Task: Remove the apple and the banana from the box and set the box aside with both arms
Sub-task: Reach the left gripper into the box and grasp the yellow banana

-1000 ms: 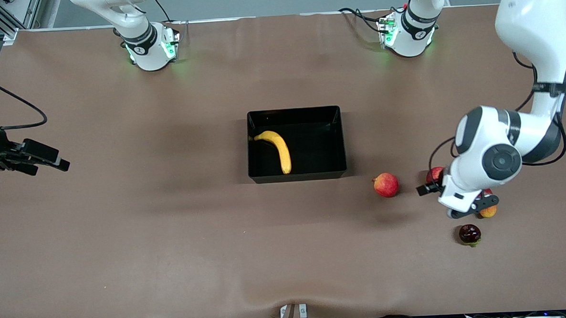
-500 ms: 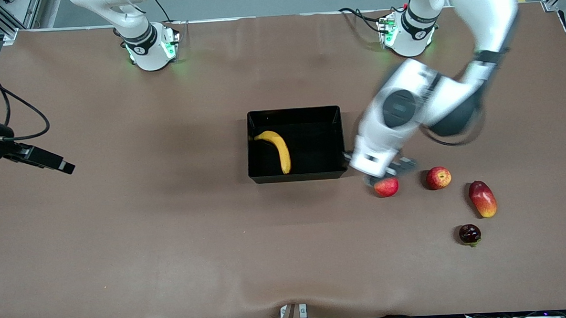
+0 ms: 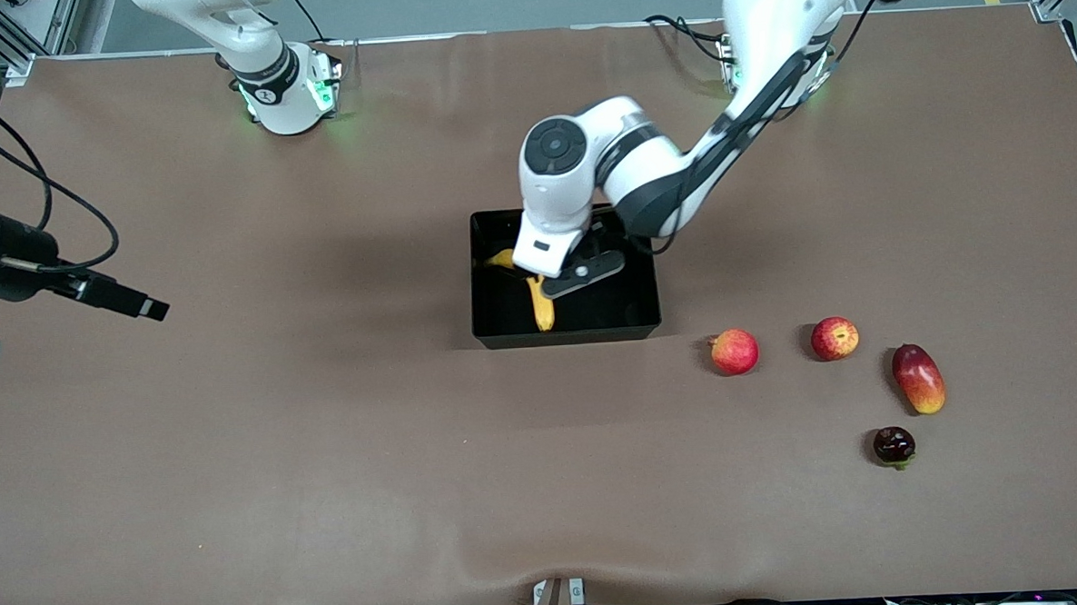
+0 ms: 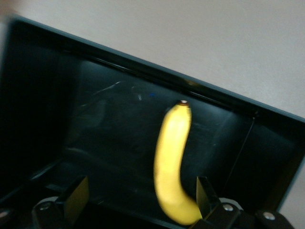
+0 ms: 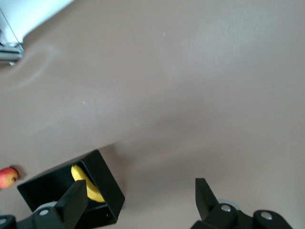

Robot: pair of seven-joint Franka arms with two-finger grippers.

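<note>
The black box (image 3: 646,270) stands mid-table with the yellow banana (image 3: 544,313) lying in it, partly hidden under my left arm. My left gripper (image 3: 583,271) hangs open and empty over the box. In the left wrist view its open gripper (image 4: 140,200) is above the box floor (image 4: 105,124), with the banana (image 4: 172,157) close to one finger (image 4: 204,193). Two small red apples (image 3: 734,351) (image 3: 835,338) lie on the table toward the left arm's end, nearer the front camera than the box. My right gripper (image 3: 141,307) is open and empty above the table at the right arm's end.
A red-and-yellow mango (image 3: 918,378) and a dark purple fruit (image 3: 894,445) lie beside the apples. The right wrist view (image 5: 140,200) shows bare brown table, the box (image 5: 102,183) with the banana (image 5: 85,182), and one apple (image 5: 6,177).
My left arm has swung from over the mango, past the apples, to over the box, gripper empty. The fruits have not moved. My right gripper has shifted slightly toward the box.
</note>
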